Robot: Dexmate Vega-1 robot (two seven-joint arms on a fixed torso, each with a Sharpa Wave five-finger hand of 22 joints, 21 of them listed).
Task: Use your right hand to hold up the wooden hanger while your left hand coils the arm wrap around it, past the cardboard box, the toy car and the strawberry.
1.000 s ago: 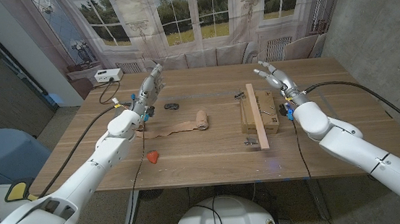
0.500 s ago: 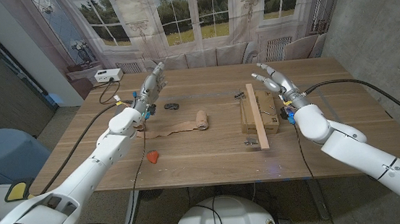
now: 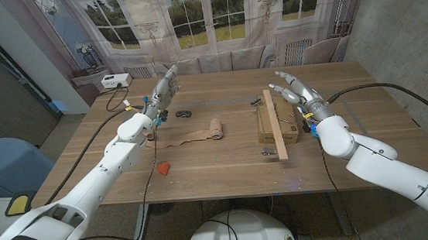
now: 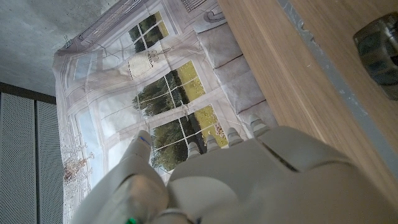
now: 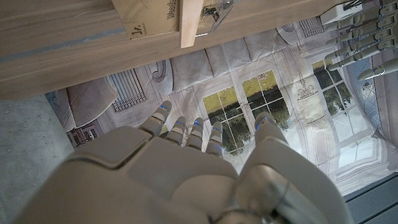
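The wooden hanger (image 3: 276, 124) lies as a long pale bar across the flat cardboard box (image 3: 266, 125), right of the table's middle, with a metal clip at each end. Its far end (image 5: 191, 22) and the box (image 5: 146, 18) show past my right hand (image 5: 186, 180). That right hand (image 3: 295, 91) hovers open just behind and to the right of the box, holding nothing. The beige arm wrap (image 3: 213, 128) sits mid-table as a roll with a loose tail trailing left. Behind it is the dark toy car (image 3: 184, 113); the red strawberry (image 3: 163, 168) lies nearer. My left hand (image 3: 162, 93) is raised and open beside the car.
A white device (image 3: 116, 80) with a cable stands at the table's back left corner. Cables run along both arms over the table (image 3: 226, 169). A printed window backdrop hangs behind the far edge.
My right hand has drifted slightly nearer and toward the box's far end, still open. The left hand has shifted slightly, but the objects have not moved.
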